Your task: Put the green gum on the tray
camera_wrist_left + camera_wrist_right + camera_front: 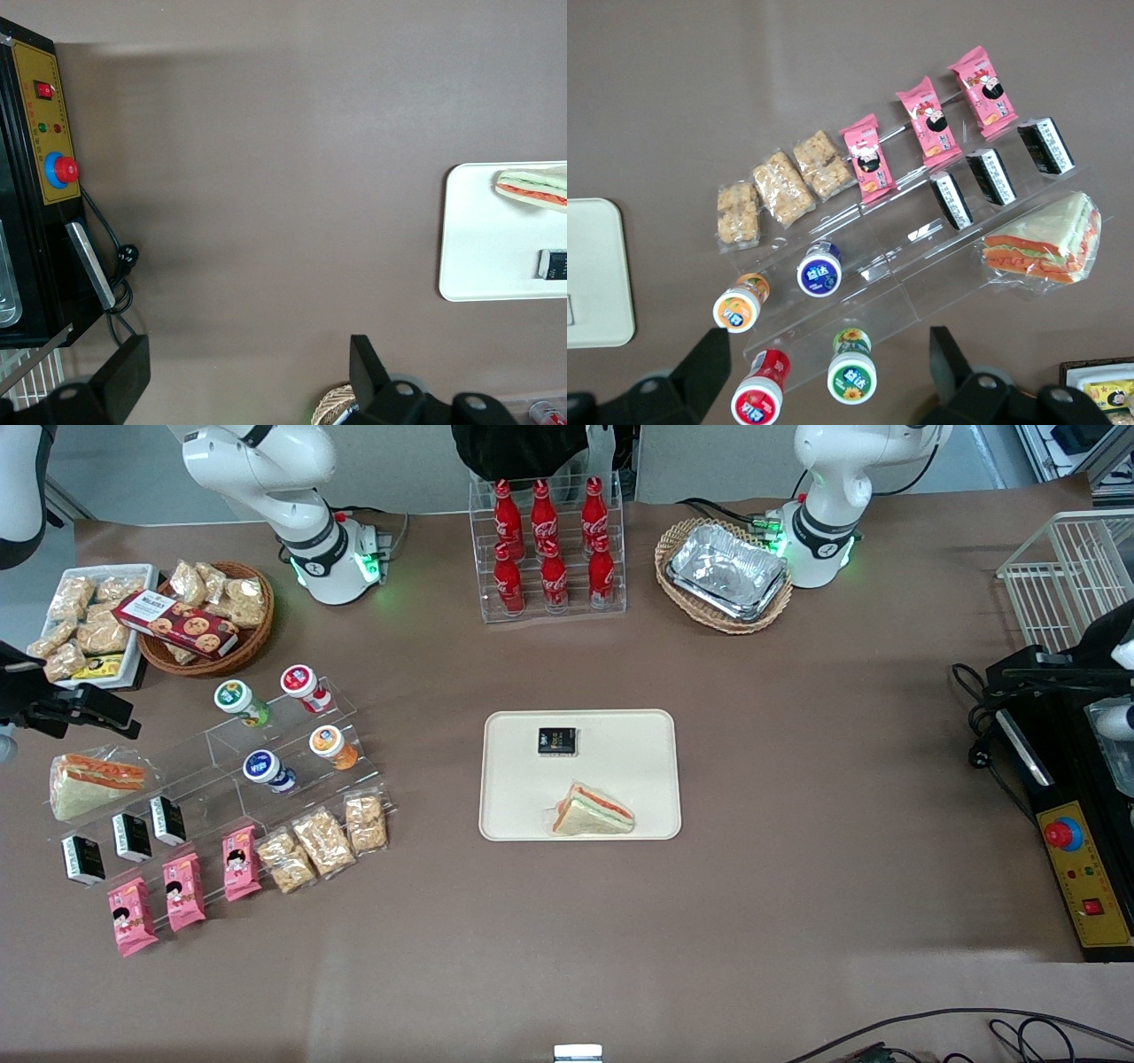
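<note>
and here is the bench (797, 824), brown and broad. the large flat cream-beige rectangular tray (633, 775) sits dead centre of the front frame. on it lie a small square black packet (557, 741), toward the frame's upper side, and a wrapped triangular sandwich (594, 815) down by the tray's lower rim. the two are apart.

the small round green gum bottle with its white-rimmed green lid (237, 700) is not on that tray. it stands upright on the upper step of a clear acrylic tiered stand (213, 779), well apart from the tray, toward the working arm's end of the bench. a red-lidded round bottle (301, 684) is just beside it on the same step. an orange-lidded bottle (330, 744) and a blue-lidded bottle (264, 769) sit one step lower in the frame, nearer the front camera.

now the wrist camera: the right arm's hand (828, 339) hangs above the stand, its two dark fingers (709, 363) spread wide apart, gripping nothing. the green gum bottle (851, 376) shows below them, lid up, untouched, with the red-lidded one (759, 394) beside it. a rounded corner of the tray (598, 266) peeks in at the picture's edge.

lower steps of the stand carry three clear bags of crumbly snacks (323, 840), pink packets (184, 890) and little black-and-white packets (133, 837).
</note>
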Tool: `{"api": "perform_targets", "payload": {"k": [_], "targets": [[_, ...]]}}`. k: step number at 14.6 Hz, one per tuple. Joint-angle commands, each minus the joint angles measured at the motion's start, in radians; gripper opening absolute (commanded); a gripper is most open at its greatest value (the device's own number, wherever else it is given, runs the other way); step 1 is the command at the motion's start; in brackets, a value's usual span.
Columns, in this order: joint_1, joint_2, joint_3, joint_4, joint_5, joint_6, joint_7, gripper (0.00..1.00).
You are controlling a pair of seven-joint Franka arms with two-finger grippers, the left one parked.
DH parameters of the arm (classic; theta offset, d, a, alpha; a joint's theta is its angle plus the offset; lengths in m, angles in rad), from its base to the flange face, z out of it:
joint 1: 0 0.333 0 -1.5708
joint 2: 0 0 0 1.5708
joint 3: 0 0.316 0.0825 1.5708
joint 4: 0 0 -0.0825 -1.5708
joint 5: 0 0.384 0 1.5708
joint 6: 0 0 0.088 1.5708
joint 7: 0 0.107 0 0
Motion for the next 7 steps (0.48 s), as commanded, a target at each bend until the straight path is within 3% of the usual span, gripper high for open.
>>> {"api": "perform_targets", "payload": {"k": [1, 7], "targets": [[-0.009, -0.009, -0.008, -0.004, 0.001, -0.006, -0.007, 1.0], [-0.012, -0.007, -0.016, -0.004, -0.002, -0.021, -0.007, 1.0]]}}
